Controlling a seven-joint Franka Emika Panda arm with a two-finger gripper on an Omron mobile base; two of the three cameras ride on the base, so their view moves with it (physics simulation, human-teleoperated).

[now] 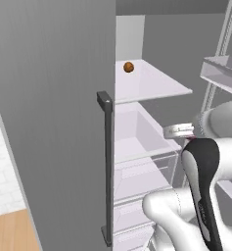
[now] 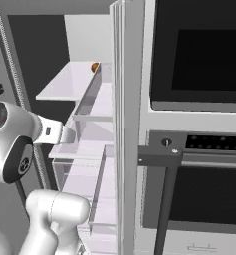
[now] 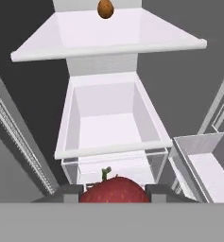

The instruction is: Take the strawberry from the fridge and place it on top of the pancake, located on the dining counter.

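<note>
- The gripper [image 3: 114, 191] pinches the strawberry [image 3: 114, 190]: in the hand view the red berry sits between the two dark fingertips [image 3: 70, 191], one at each side of it, with its small green stem sticking up.
- Just beyond the jaws, in that view, lies an open white drawer [image 3: 111, 147] of the fridge [image 1: 49, 122], with a clear-fronted drawer [image 3: 153, 163] under it, nearer the jaws.
- Further out and above the drawer is a white shelf [image 3: 108, 47]; an orange-brown ball [image 3: 105, 8] rests near its back edge, well apart from the jaws.
- To the right of the jaws in the hand view a door bin [image 3: 203, 165] stands on the inside of the open door.
- In the left base view the hand is largely hidden behind the white arm, so the grip itself is hard to make out there; the wrist reaches toward the drawer front.
- Nearest that camera is the closed grey fridge door with its dark vertical bar handle [image 1: 106, 166].
- In the right base view, a black built-in wall oven [image 2: 199, 55] stands beside the fridge, with a dark handle [image 2: 159, 155] below it.
</note>
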